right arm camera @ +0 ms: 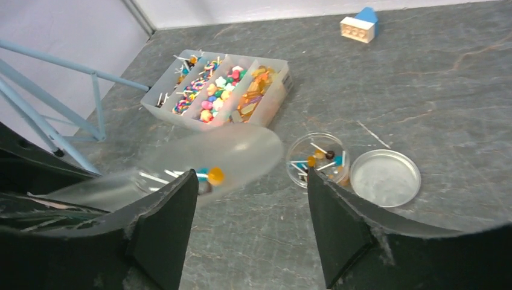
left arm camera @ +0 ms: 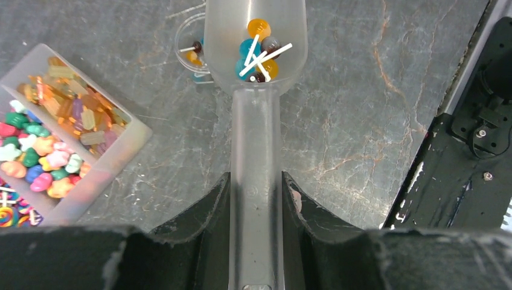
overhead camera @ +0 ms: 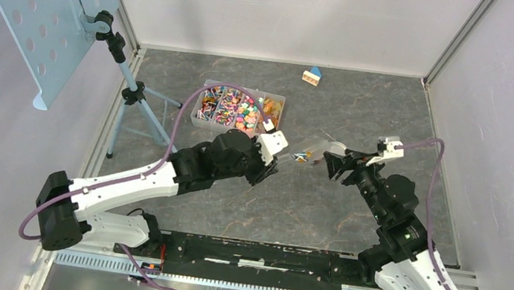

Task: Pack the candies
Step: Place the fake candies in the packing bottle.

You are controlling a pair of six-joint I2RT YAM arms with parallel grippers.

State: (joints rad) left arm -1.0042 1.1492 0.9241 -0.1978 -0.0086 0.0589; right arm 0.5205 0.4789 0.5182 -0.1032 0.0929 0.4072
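My left gripper (left arm camera: 256, 187) is shut on the handle of a clear plastic scoop (left arm camera: 255, 130). Several small lollipop candies (left arm camera: 258, 57) in orange, teal and dark red lie in the scoop's bowl. Under the bowl's left side a small round clear jar (left arm camera: 191, 55) stands on the table, holding a few candies (right arm camera: 318, 159). In the top view the scoop (overhead camera: 303, 155) hangs between the two arms. My right gripper (right arm camera: 250, 178) is open and empty, with the scoop (right arm camera: 211, 163) off its left finger and the jar (right arm camera: 302, 145) just beyond its right finger.
The jar's round lid (right arm camera: 385, 178) lies right of the jar. A divided clear box (overhead camera: 240, 107) full of mixed candies sits at the back left. A blue-roofed toy house (overhead camera: 312, 76) stands far back. A tripod (overhead camera: 132, 99) with a perforated panel (overhead camera: 40, 4) stands left.
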